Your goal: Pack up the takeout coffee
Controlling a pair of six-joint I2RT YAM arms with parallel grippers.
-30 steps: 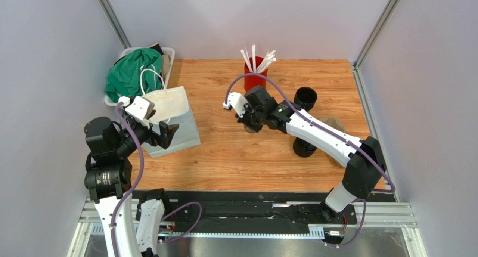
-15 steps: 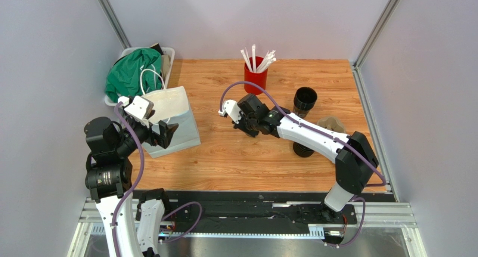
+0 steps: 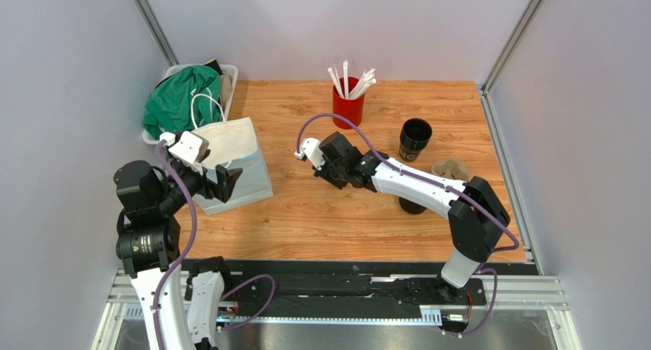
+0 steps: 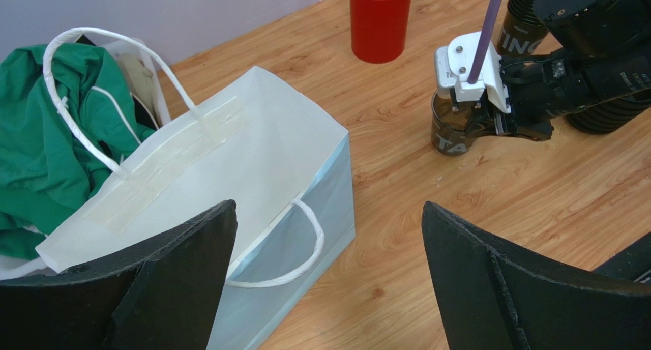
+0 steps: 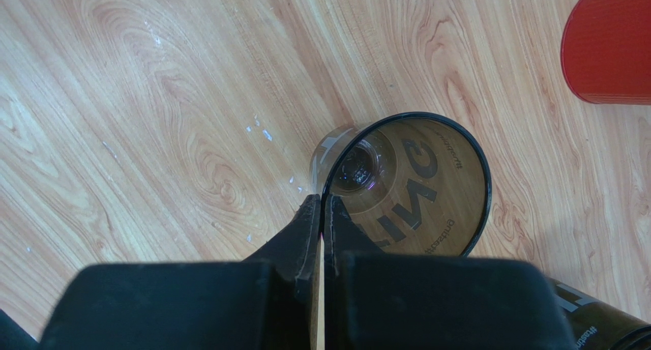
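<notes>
My right gripper (image 5: 322, 201) is shut on the rim of a takeout coffee cup (image 5: 405, 186), one finger inside and one outside. The cup is dark, see-through, lidless and upright, low over the wood; in the left wrist view it (image 4: 451, 132) hangs under the right gripper's white camera block. Two more dark cups show in the top view: one (image 3: 415, 136) at the back right, one (image 3: 412, 206) half hidden under the right arm. My left gripper (image 4: 328, 205) stands wide open and holds nothing, just beside the white paper bag (image 4: 229, 174). From above, the right gripper (image 3: 335, 174) is mid-table, right of the bag (image 3: 233, 163).
A red cup of white straws (image 3: 348, 102) stands at the back centre. The brown pulp carrier (image 3: 451, 169) lies by the right arm's forearm. A white bin with green cloth (image 3: 183, 98) sits behind the bag at the back left. Grey walls close in both sides.
The right arm has carried its cup leftward and a little nearer, toward the bag. The left arm and bag have not moved.
</notes>
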